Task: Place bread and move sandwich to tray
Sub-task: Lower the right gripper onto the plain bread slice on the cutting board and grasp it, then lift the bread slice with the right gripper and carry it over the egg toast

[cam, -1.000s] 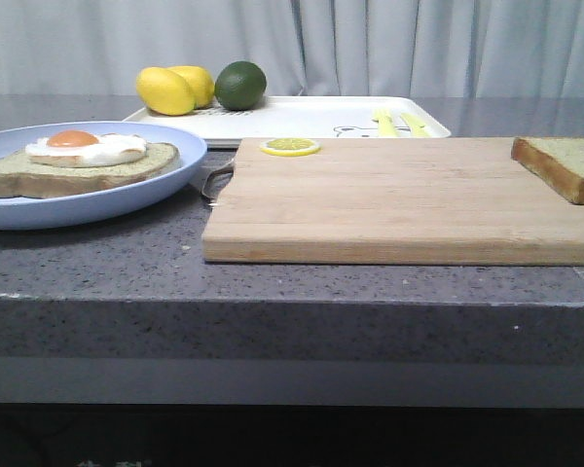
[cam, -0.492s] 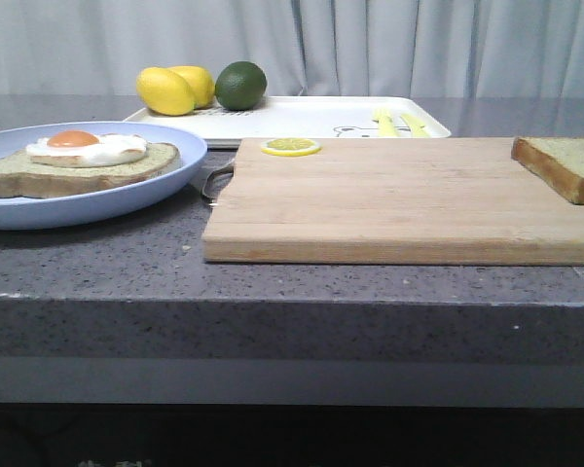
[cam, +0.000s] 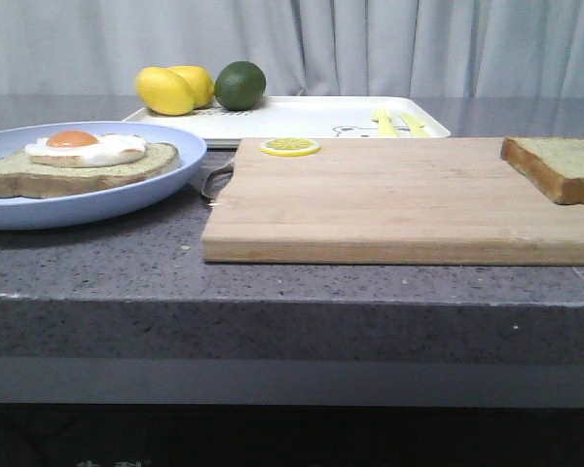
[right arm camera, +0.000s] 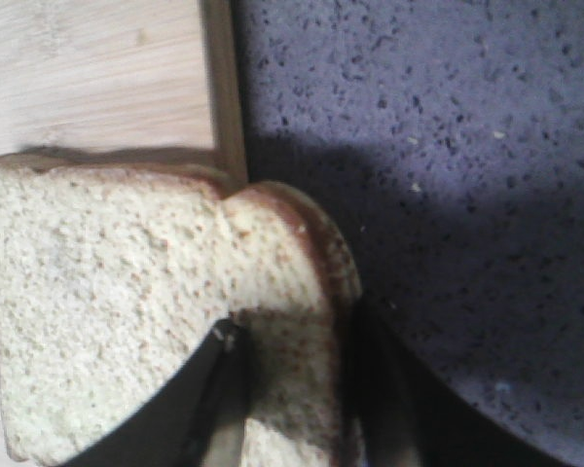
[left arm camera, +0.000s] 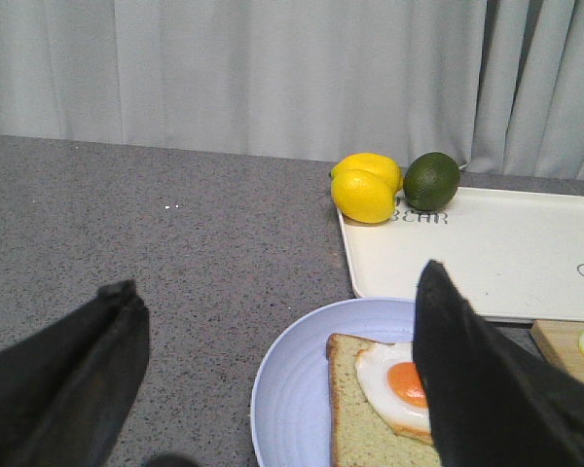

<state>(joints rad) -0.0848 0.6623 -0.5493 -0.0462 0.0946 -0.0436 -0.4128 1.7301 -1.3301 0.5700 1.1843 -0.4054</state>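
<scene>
The bread (cam: 555, 165) lies at the right end of the wooden cutting board (cam: 399, 204). In the right wrist view my right gripper (right arm camera: 297, 326) is closing on the crust edge of the bread (right arm camera: 127, 292), which overhangs the board's edge. The sandwich's egg-topped slice (cam: 78, 161) sits on the pale blue plate (cam: 127, 199) at the left. My left gripper (left arm camera: 277, 282) is open above the counter beside the plate (left arm camera: 292, 389), with one finger in front of the egg (left arm camera: 399, 384). The white tray (cam: 311, 117) lies behind the board. Neither gripper shows in the front view.
Two lemons (cam: 165, 89) and a lime (cam: 239, 85) rest at the tray's far left corner. Yellow utensils (cam: 399, 124) lie on the tray's right part. A lemon slice (cam: 290, 147) sits on the board's far left corner. Grey curtain behind.
The bread has shifted a little to the left on the cutting board. The plate, the tray and the fruit have not moved.
</scene>
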